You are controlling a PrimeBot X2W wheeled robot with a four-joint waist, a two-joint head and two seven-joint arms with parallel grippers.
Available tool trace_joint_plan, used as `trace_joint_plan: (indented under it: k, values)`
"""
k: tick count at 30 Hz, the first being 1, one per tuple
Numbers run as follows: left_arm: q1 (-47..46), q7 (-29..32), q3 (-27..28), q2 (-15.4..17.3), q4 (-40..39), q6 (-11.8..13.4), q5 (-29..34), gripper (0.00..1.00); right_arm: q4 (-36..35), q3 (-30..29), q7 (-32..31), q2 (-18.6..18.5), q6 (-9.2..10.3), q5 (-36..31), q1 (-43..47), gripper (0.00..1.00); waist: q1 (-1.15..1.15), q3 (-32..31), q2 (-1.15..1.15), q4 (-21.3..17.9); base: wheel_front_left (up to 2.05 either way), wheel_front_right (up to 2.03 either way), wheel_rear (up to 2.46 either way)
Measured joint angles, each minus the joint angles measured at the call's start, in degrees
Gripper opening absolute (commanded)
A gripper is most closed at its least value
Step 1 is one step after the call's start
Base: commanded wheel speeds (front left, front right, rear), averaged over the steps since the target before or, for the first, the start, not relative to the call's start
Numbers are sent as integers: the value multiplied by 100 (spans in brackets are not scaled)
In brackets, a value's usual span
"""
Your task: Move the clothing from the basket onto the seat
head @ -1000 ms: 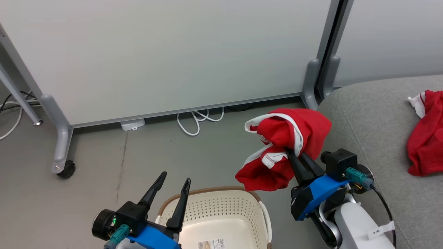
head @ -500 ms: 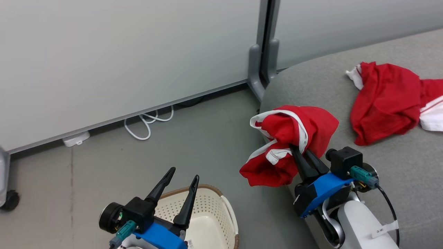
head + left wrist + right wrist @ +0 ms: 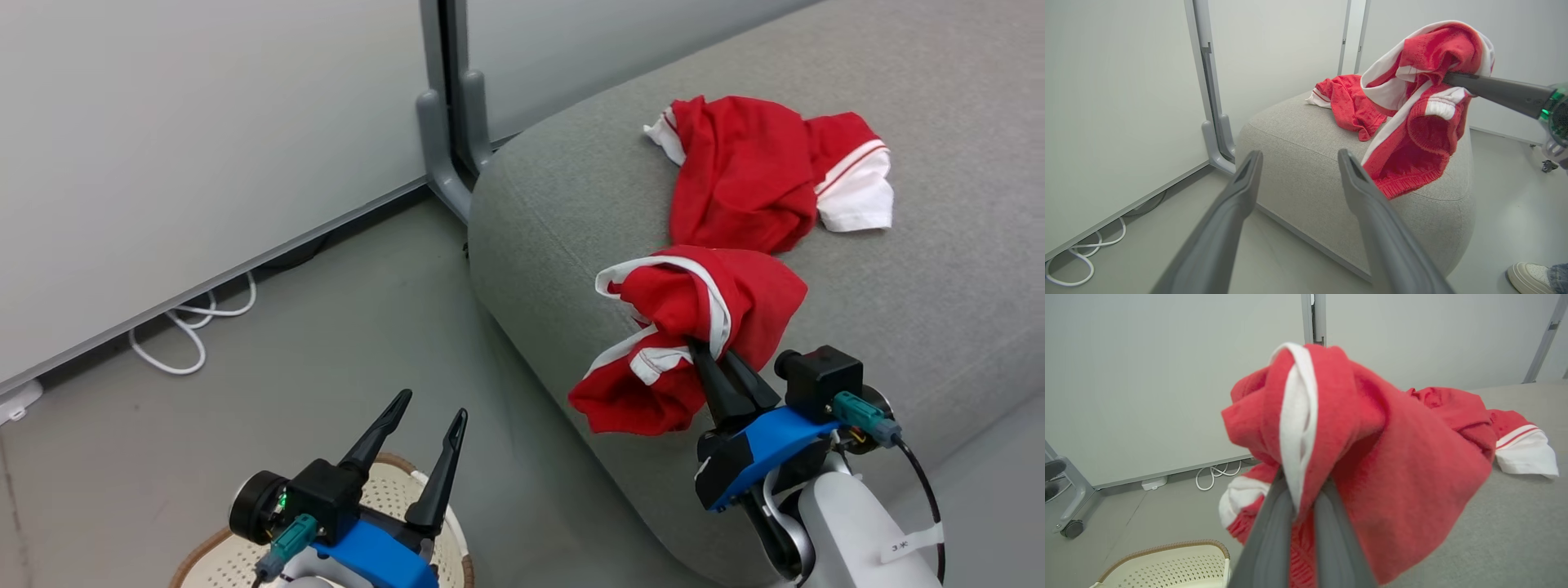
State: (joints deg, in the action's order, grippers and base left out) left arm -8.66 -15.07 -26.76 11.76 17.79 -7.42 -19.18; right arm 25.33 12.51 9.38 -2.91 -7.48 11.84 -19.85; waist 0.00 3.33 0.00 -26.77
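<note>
Swung rightward, my right gripper (image 3: 709,359) now pinches the red garment (image 3: 694,302) above the grey seat (image 3: 939,269), mid-frame (left gripper (image 3: 433,403) spread, empty).

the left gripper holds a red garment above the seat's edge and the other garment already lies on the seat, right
Wrong arm: in the head view the right gripper is shut on that red garment, while the left gripper stands open and empty. The other garment does lie on the seat.

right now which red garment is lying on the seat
The garment with the white sleeve, loose on the seat; the other garment hangs pinched in the right hand.
</note>
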Motion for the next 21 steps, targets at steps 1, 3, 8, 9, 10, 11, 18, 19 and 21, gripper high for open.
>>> trace_joint_plan:
  k: [1, 3, 8, 9, 10, 11, 18, 19, 21]
  values:
    - [1, 0, 3, 8, -1, 0, 0, 100, 4, 5, 12, 0, 0, 8, -1, 0, 0, 13, 0, -82, 0, 0, 0]
    - [-2, 0, -11, 18, 1, 0, 1, 100, 11, -7, 30, 2, -1, 18, 1, 0, 0, 37, 0, -239, 0, 0, 0]
    - [-221, 0, -254, 22, 56, -1, -53, 100, -12, -223, 92, 0, 0, -1, 27, 0, 0, 172, 0, -432, 0, 0, 0]
    - [-242, 0, -297, 31, 70, -1, -65, 100, -21, -247, 99, 1, 0, -12, 37, 0, 0, 183, 0, -441, 0, 0, 0]
    - [-261, 0, -330, 41, 89, -1, -88, 100, -26, -265, 102, 0, 0, -12, 46, 0, 0, 192, 0, -446, 0, 0, 0]
    - [-318, 1, -375, 47, 107, -1, -108, 100, -46, -294, 107, 0, -1, -12, 70, 0, 0, 205, 0, -453, 0, 0, 0]
    - [-372, 0, -401, 83, 141, -1, -152, 100, -83, -414, 99, 1, 0, -10, 113, 0, 0, 263, 0, -449, 0, 0, 0]
    - [-375, 0, -383, 92, 127, -1, -146, 100, -81, -464, 85, 1, 0, -2, 91, 0, 0, 282, 0, -446, 0, 0, 0]
    - [-375, 0, -337, 115, 85, -1, -96, 100, -69, -590, 30, 0, 0, 59, -50, 0, 0, 339, 0, -441, 0, 0, 0]
